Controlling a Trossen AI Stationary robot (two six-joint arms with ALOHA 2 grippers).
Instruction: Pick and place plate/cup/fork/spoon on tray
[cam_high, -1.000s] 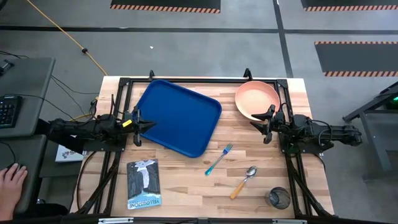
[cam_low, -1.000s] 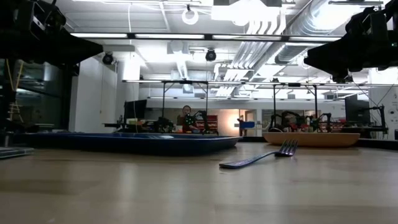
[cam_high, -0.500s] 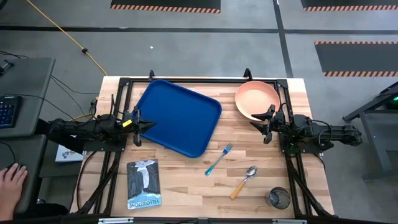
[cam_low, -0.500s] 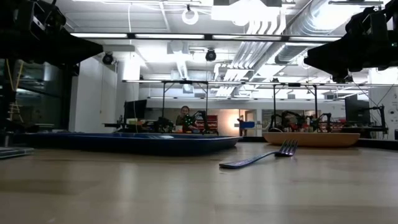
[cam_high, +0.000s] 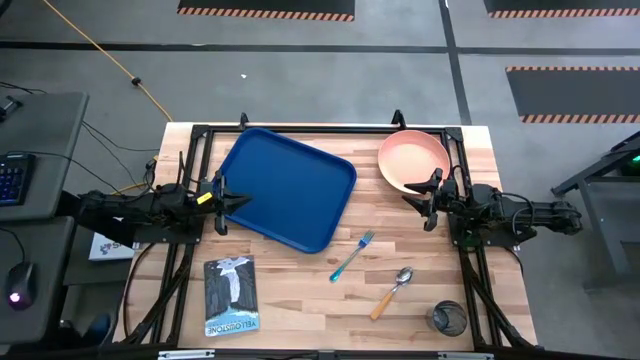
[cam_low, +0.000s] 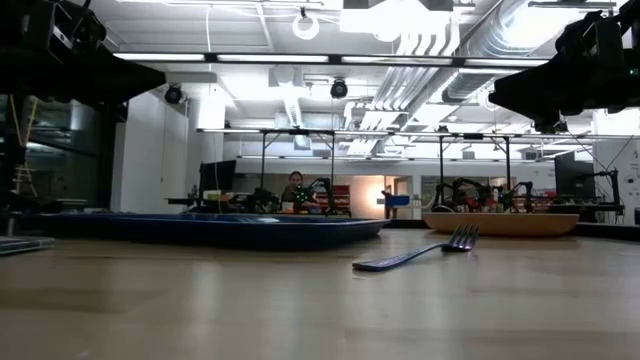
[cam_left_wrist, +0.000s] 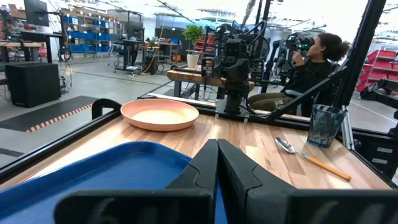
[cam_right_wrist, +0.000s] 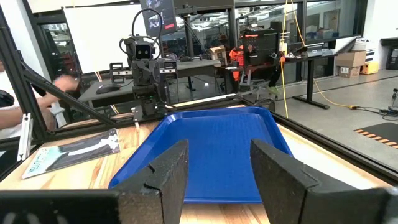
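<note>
**Q:** Where are your grippers?

**A:** My left gripper (cam_high: 222, 201) sits at the left edge of the tabletop (cam_high: 300, 290), fingertips above the tray, just inside its left rim. Fingers pressed together, nothing between them; the left wrist view shows them meeting in a closed wedge. My right gripper (cam_high: 428, 199) is centre right in the high view, just below the plate. Fingers apart with a clear gap in the right wrist view, holding nothing.

**Q:** Task items?

**A:** All in the high view:
- tray (cam_high: 285, 186): royal blue, upper centre-left, rotated on the tabletop, bare.
- plate (cam_high: 413, 160): peach-orange, upper right, off the tray's right corner, lying flat.
- fork (cam_high: 352, 256): blue handle, centre, just below the tray's lower right corner, tines toward the upper right. Not touching the tray.
- spoon (cam_high: 391, 292): orange handle, lower right of the fork, bowl toward the upper right.
- cup (cam_high: 447, 319): dark see-through, lower right corner, upright, near the spoon's handle end.

**Q:** Anything else on there?

**A:** A booklet (cam_high: 231, 295) lower left, below the tray. A person (cam_left_wrist: 309, 65) is seated beyond the far side in the left wrist view.
</note>
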